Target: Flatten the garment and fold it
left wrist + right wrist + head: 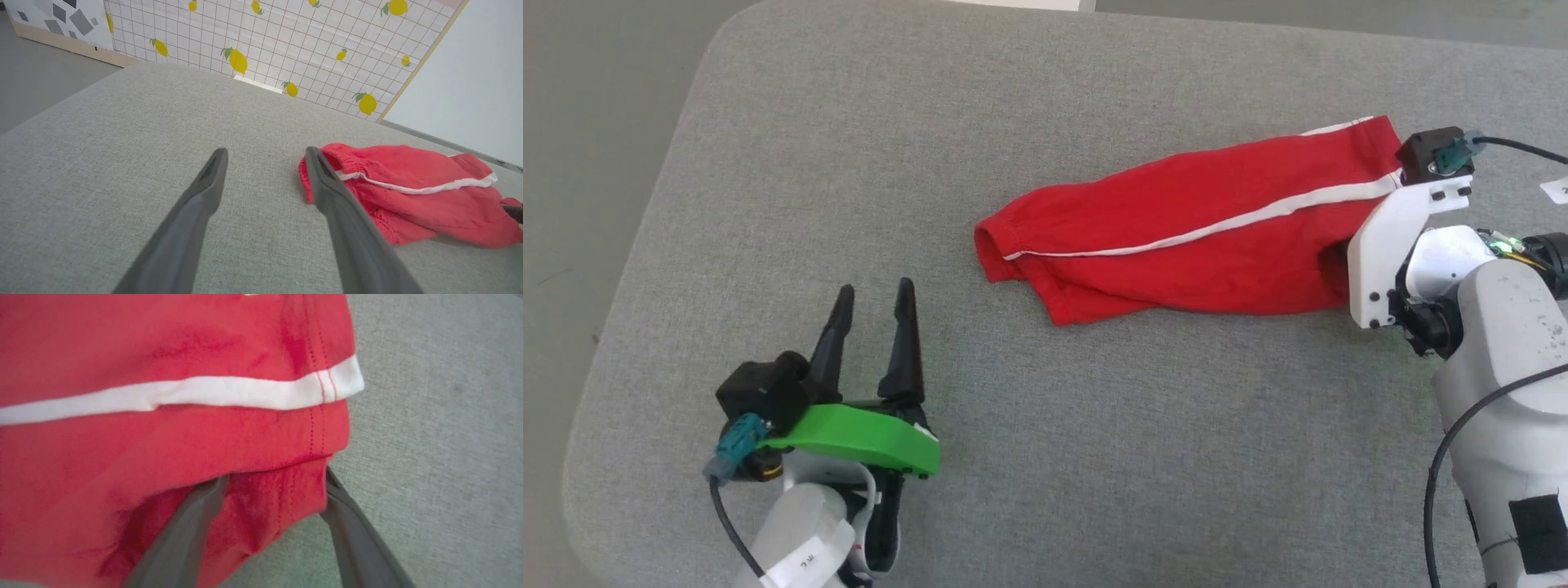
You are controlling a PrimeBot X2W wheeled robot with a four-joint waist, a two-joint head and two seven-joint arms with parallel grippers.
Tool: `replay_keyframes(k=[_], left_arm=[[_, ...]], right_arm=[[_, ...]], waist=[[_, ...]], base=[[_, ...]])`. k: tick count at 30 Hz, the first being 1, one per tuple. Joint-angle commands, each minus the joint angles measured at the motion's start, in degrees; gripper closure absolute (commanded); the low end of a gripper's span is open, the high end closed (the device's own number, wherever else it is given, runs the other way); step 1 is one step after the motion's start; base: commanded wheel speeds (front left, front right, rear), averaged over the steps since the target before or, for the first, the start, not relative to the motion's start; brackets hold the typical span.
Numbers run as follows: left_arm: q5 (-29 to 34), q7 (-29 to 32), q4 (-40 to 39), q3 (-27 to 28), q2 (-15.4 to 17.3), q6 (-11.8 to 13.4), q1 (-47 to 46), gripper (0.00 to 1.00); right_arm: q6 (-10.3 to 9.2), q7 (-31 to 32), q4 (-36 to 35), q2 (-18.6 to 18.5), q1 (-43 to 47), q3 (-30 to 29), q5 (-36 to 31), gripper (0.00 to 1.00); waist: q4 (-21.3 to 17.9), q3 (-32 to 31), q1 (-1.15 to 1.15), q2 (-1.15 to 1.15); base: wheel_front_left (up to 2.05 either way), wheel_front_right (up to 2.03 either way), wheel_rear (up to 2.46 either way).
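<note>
L gripper (876,286), lower left, was wide open, empty, over grey pad (849,122). R gripper (277,475), fingers spread wide, straddled garment (1176,237) hem at frame right, unclamped.

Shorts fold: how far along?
Done: nothing yet; the shorts lie bunched lengthwise, not flat. In hand: right gripper open, its fingers astride a lower layer at the hem end, not clamped. Left gripper open, apart from the cloth. Remaining: flatten, then fold.
</note>
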Motion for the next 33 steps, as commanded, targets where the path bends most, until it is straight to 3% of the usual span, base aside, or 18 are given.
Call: replay_keyframes(k=[1,6,13,21,27,33], left_arm=[[0.1,-0.3,0.4,-0.2,-0.3,-0.4,-0.7,0.0],[-1.6,3.8,1.2,-1.2,-1.0,-0.4,-2.0,0.0],[-5.2,22.9,1.1,-5.8,-2.1,2.5,-5.7,0.0],[-1.8,40.4,5.0,-9.5,1.1,7.5,-14.5,0.0],[0.1,44.7,11.4,-10.9,2.3,8.3,-19.2,0.0],[-2.4,44.5,15.8,-11.5,0.0,5.7,-20.2,0.0]], right_arm=[[-0.06,0.3,1.8,0.4,1.2,0.1,-0.1,1.0],[-0.06,-0.9,1.7,0.4,1.0,0.1,1.1,1.0],[-0.06,-2.0,0.5,1.1,1.4,1.9,3.6,1.0],[-0.06,-1.5,-2.4,1.3,1.2,4.9,6.1,1.0],[-0.06,-1.3,-5.5,1.2,0.9,7.4,8.0,1.0],[-0.06,-0.6,-7.4,0.5,1.7,8.4,9.3,1.0]], waist=[[-0.2,-0.1,0.0,0.65],[-1.2,-1.0,0.0,0.65],[-3.5,-2.7,0.0,0.65],[-5.7,-1.5,0.0,0.65],[-7.0,0.5,0.0,0.65],[-7.4,1.7,0.0,0.65]], base=[[0.0,0.0,0.0],[0.0,0.0,0.0],[0.0,0.0,0.0],[0.0,0.0,0.0],[0.0,0.0,0.0],[0.0,0.0,0.0]])
